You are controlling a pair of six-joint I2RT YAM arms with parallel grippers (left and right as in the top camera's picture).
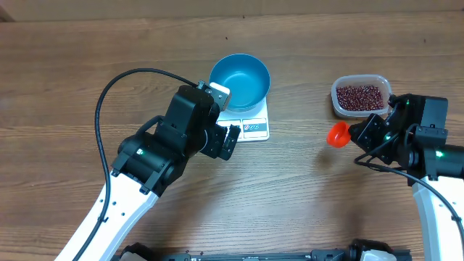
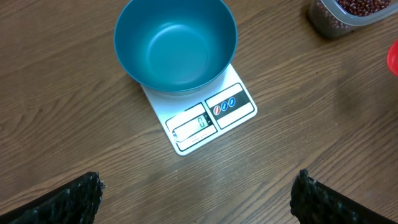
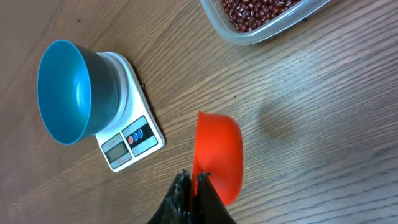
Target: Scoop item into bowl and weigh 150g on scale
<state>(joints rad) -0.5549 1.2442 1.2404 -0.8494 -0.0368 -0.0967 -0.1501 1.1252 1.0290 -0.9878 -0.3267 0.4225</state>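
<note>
**Desk:** Where are the beans on your feed?

**Operator:** I see the small dark red-maroon oval beans [image 1: 360, 95] all lying in the clear rounded-rectangular plastic tub [image 1: 336, 101] at the right of the wooden table [image 1: 72, 65]. They are well apart from the round deep blue bowl [image 2: 177, 46]. That bowl sits on the flat white rectangular kitchen scale [image 2: 211, 118], and its inside is plain blue.

**Desk:** And your 2 grippers?

**Operator:** My right gripper [image 3: 194, 182] is clamped tight on the orange-red plastic scoop [image 3: 217, 155]. I have the scoop near the tub, on the side toward the scale. My left gripper [image 2: 198, 186] hovers in front of the scale, jaws spread wide, gripping nothing.
</note>
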